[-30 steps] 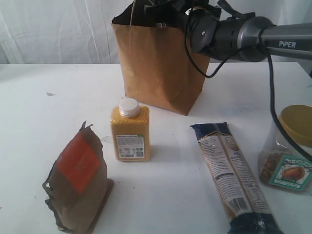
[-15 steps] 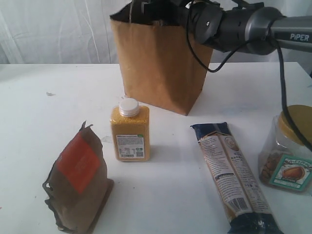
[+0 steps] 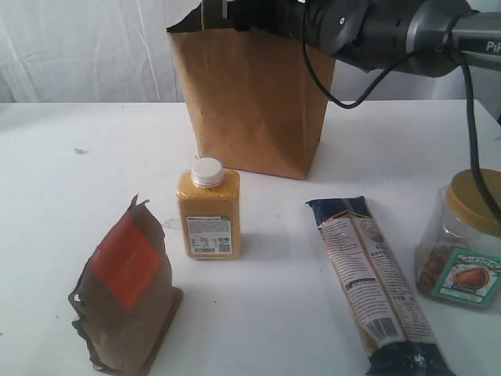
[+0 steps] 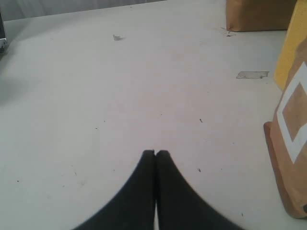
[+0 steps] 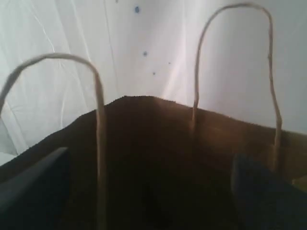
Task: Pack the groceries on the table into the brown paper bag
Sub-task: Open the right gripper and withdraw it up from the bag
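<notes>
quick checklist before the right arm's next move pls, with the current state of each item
1. Right gripper empty: ok, jaws apart, nothing between them.
2. Right gripper clear of the brown paper bag: not ok, it sits at the bag's mouth.
3. Bag upright, mouth open: ok.
4. Left gripper out of the way: ok, shut, over bare table.
5. Next item free to grab: ok, the yellow-grain bottle, orange-labelled pouch, pasta packet and gold-lidded jar lie apart from one another.
6. Room left inside the bag: cannot tell, the interior is dark.
</notes>
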You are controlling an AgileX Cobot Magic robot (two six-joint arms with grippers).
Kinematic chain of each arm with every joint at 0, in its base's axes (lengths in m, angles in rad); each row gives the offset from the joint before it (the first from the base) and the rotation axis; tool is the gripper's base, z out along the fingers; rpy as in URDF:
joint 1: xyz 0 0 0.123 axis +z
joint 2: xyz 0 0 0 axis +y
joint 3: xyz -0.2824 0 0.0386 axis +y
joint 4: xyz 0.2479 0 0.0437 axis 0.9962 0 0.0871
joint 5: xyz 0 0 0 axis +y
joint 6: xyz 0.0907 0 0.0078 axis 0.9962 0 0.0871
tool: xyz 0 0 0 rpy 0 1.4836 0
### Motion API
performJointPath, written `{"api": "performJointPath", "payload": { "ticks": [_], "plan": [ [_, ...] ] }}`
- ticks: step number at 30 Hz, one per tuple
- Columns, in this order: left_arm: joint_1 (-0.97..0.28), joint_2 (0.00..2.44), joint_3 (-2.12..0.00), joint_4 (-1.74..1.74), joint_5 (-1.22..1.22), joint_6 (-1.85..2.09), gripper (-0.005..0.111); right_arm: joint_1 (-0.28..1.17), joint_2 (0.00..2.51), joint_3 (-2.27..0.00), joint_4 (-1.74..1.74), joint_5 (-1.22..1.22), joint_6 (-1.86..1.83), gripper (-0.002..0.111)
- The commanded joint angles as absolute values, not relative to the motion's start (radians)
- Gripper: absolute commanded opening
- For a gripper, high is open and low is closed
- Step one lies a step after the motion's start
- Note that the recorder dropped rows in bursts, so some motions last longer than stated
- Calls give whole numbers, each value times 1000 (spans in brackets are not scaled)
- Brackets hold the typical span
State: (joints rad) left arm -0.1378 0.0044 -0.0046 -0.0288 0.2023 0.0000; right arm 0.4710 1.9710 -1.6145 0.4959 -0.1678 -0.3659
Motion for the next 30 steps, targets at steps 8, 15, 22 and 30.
{"api": "performJointPath", "payload": {
  "ticks": [8,15,22,30],
  "plan": [
    [-144,0,0,-29,201,0,0,468,1908,-1618,498,-119,-364,83],
    [-144,0,0,-29,201,0,0,468,1797,-1618,495,118,-364,83],
    [-144,0,0,-29,201,0,0,468,1680,-1618,461,417,-364,83],
    [-144,0,0,-29,201,0,0,468,1597,-1618,413,889,-364,81]
  ]
}}
